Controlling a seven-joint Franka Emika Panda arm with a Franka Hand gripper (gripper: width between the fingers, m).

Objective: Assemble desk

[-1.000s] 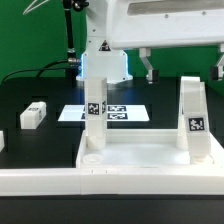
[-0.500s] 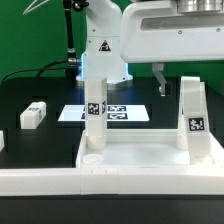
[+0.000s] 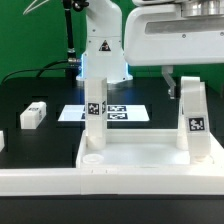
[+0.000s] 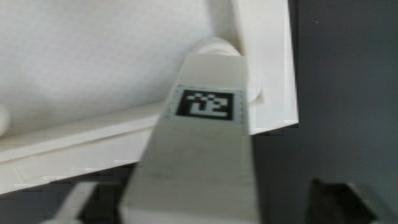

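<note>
The desk panel (image 3: 140, 152) lies flat at the front, white with a raised rim. Two white tagged legs stand upright in its corner sockets, one on the exterior view's left (image 3: 95, 108) and one on the right (image 3: 192, 118). My gripper (image 3: 192, 79) hangs open over the top of the right leg, with one finger (image 3: 166, 83) showing to its left. In the wrist view the leg (image 4: 205, 140) rises between my dark fingers (image 4: 347, 200), with the gripper (image 4: 214, 206) around it but apart from it, and the panel corner (image 4: 89, 80) behind.
A loose tagged leg (image 3: 33, 115) lies on the black table at the exterior view's left, and another white part (image 3: 2, 142) is at the left edge. The marker board (image 3: 122, 113) lies behind the panel. A low white rail (image 3: 35, 182) runs along the front.
My gripper has moved slightly toward the exterior view's right, still over the right leg. The legs and the panel have not moved.
</note>
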